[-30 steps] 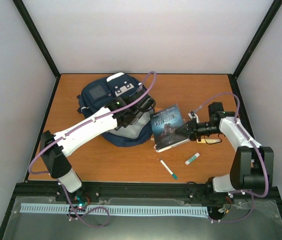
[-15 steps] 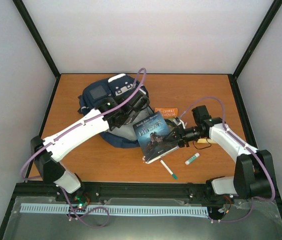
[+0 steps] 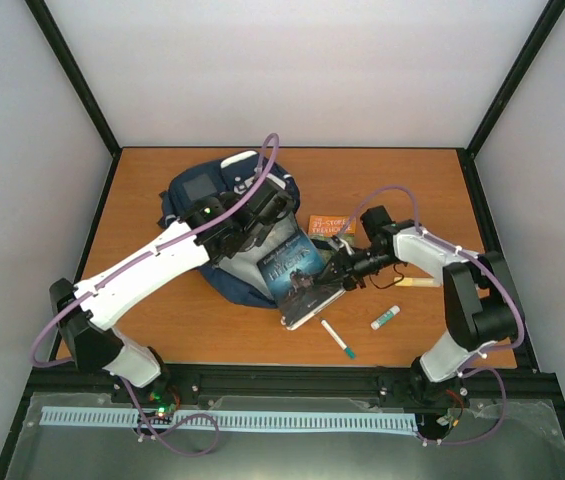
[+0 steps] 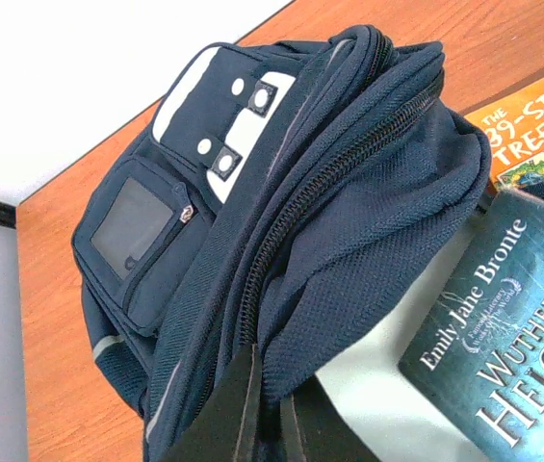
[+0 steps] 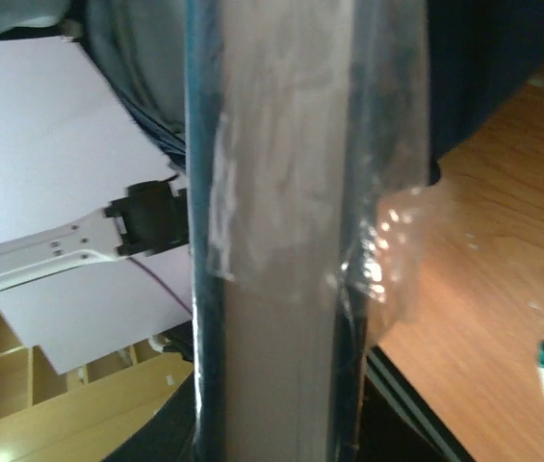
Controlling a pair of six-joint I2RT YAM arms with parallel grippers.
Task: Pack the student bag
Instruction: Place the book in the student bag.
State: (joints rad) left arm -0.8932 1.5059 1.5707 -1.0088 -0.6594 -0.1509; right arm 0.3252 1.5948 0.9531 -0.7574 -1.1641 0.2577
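The student bag lies on its back at the far left of the bench, front pocket up. Its middle is hidden under the left arm in the top view. The left fingers are pressed together on the fabric just beside the zip, holding that edge up off a pale lining. Only their tips show, at the bottom of the wrist view.

The right fingers pinch a wrapped paperback by its right edge, just right of the bag. It is tilted, its top left corner at the bag's mouth. In the right wrist view its page edge runs up the middle of the frame, between those fingers.

An orange book lies beyond, partly covered. A pen and a glue stick lie nearer.
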